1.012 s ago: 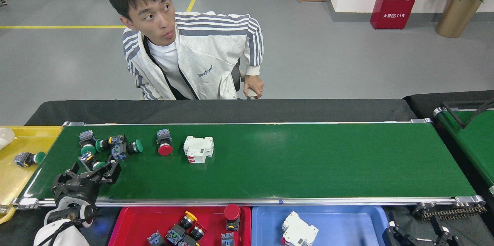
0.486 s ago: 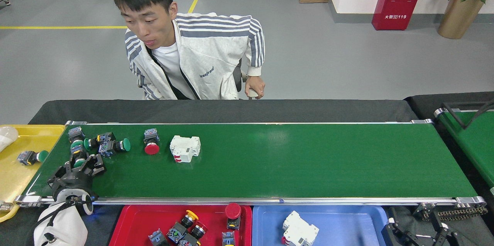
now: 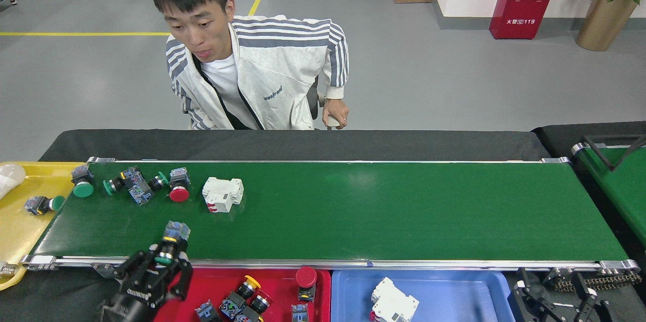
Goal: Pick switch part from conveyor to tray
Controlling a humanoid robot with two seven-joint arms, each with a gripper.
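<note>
While my left gripper (image 3: 166,260) hangs over the near rail at the left, its dark fingers (image 3: 135,267) are closed around a green-capped switch part (image 3: 170,244), which stands up out of them above the near edge of the conveyor (image 3: 383,211). Just right of it, the red tray (image 3: 272,281) holds several push-button parts, and the blue tray (image 3: 454,286) beside that holds a white breaker. My right gripper (image 3: 552,302) sits low at the near right corner; its fingers are wide open. Farther up the belt, at its left end, lie green button parts, a red button part (image 3: 179,186) and a white breaker (image 3: 222,194). A yellow tray (image 3: 20,231) lies left of the belt. Beyond the conveyor sits a person (image 3: 262,69).
</note>
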